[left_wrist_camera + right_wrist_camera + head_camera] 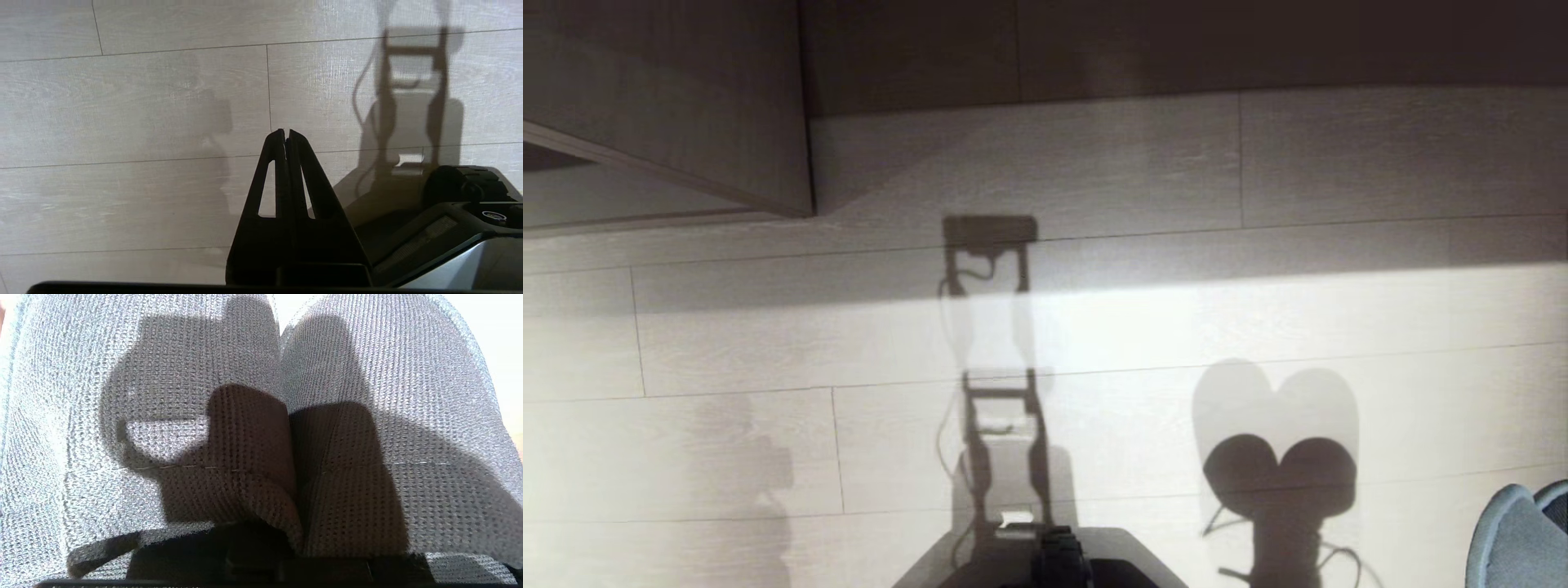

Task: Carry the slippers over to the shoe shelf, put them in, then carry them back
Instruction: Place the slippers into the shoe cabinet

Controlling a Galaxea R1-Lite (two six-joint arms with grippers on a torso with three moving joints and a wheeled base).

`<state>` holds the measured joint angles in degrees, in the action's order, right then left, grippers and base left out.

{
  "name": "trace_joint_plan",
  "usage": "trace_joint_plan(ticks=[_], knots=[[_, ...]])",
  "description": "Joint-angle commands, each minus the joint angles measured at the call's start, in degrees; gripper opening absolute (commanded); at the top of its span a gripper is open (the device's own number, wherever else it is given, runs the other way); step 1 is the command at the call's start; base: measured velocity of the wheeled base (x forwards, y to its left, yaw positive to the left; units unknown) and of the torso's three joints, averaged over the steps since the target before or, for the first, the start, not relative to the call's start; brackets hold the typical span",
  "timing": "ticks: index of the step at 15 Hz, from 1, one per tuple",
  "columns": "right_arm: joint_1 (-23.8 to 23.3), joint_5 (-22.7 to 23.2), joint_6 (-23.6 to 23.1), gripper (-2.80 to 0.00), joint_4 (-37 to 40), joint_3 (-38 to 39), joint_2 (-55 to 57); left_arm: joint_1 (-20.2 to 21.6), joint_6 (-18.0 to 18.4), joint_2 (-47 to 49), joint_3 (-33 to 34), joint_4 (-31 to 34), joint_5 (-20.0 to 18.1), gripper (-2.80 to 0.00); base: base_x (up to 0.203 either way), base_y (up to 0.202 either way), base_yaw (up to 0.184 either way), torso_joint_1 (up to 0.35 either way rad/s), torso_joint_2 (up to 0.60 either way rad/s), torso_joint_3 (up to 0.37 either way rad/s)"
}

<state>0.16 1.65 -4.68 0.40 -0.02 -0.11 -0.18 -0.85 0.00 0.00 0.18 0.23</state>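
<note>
Pale wood-plank floor (1143, 327) all around; right claw (292, 543) pinching grey knit slippers (367, 396); left claw (286, 136) pressed together, holding nothing; you can't tell which leg of trip this is

Pale wood-plank floor (1143, 327) crossed by sunlight, beside a grey-brown wooden cabinet (686, 98).

Only a sliver of the slippers (1523, 535) in the head view, cut off by the lower right corner. In the right wrist view, knitted straps fill the picture, run past every edge, and hide most of the right tool. Wooden cabinet (670, 98) at upper left cropped by the top and left edges; interior not visible. Robot base (1045, 559) cut by the bottom edge.
</note>
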Motion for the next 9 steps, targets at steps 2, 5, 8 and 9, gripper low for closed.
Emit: trace_joint_plan(ticks=[2,5,8,9], knots=[[0.1,0.0,-0.2,-2.8,0.1,0.0,0.2,0.0,0.0,0.0,0.1,0.0,0.0,-2.8,0.0,0.0,0.0,0.004,0.0,0.198],[0.0,-0.2,-0.1,-2.8,0.1,0.0,0.2,0.0,0.0,0.0,0.1,0.0,0.0,-2.8,0.0,0.0,0.0,0.001,0.0,0.203],[0.0,-0.2,0.3,-2.8,0.1,0.0,0.2,0.0,0.0,0.0,0.1,0.0,0.0,-2.8,0.0,0.0,0.0,0.002,0.0,0.201],[0.0,-0.2,0.2,-2.8,0.1,0.0,0.2,0.0,0.0,0.0,0.1,0.0,0.0,-2.8,0.0,0.0,0.0,0.003,0.0,0.203]])
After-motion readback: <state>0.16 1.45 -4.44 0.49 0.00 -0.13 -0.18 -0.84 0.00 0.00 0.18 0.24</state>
